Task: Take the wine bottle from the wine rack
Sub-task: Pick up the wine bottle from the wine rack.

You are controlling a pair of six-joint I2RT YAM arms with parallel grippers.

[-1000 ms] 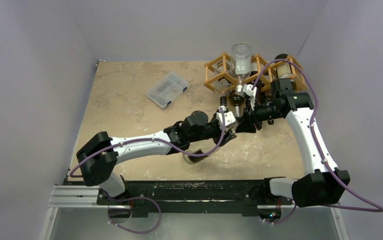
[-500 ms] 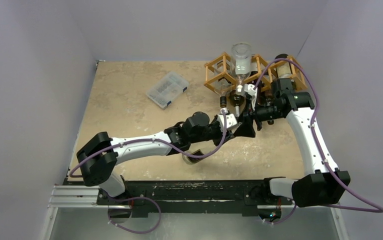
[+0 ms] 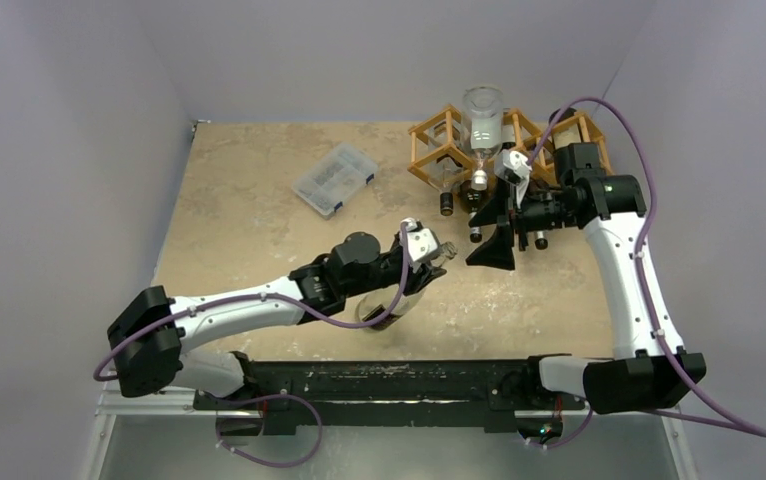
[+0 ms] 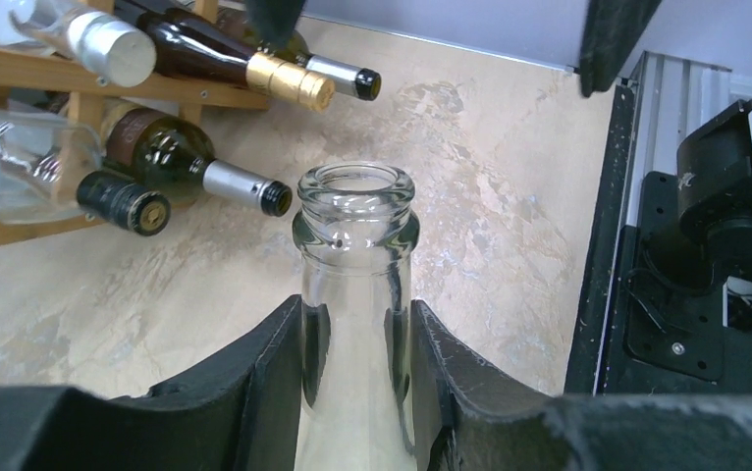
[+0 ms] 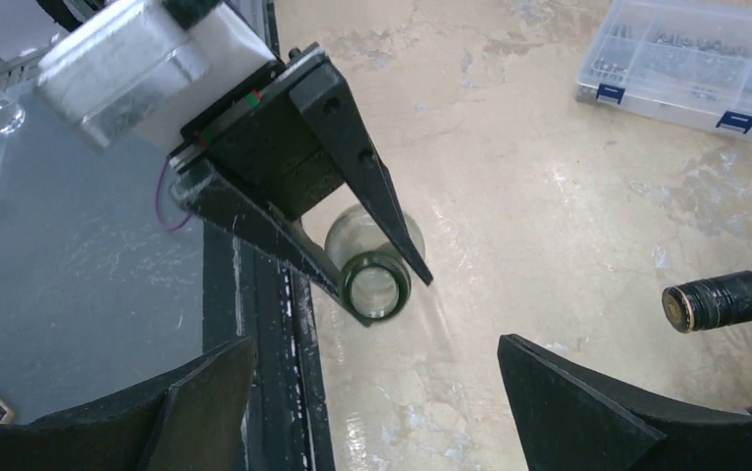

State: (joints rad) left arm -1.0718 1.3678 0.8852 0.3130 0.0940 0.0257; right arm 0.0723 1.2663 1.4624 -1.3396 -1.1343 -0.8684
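Observation:
My left gripper (image 4: 355, 368) is shut on the neck of a clear glass wine bottle (image 4: 355, 211), which is off the rack. In the top view the left gripper (image 3: 435, 254) holds it over the table's middle, and the wine bottle's body (image 3: 376, 312) slants down toward the near edge. The wine rack (image 3: 429, 150), a light-brown wooden lattice, stands at the back right with several bottles in it. My right gripper (image 3: 490, 236) hangs open in front of the rack with nothing between its fingers. In the right wrist view the right gripper (image 5: 377, 402) looks down on the held wine bottle's mouth (image 5: 376, 285).
A clear plastic compartment box (image 3: 334, 178) lies at the back left of the table. Dark bottle necks (image 4: 240, 186) stick out of the wine rack (image 4: 28, 69) toward the arms. The black base rail (image 3: 379, 380) runs along the near edge.
The left gripper closed on the bottle's neck and drew back toward the near left with it. The right gripper opened, let go and moved back toward the rack.

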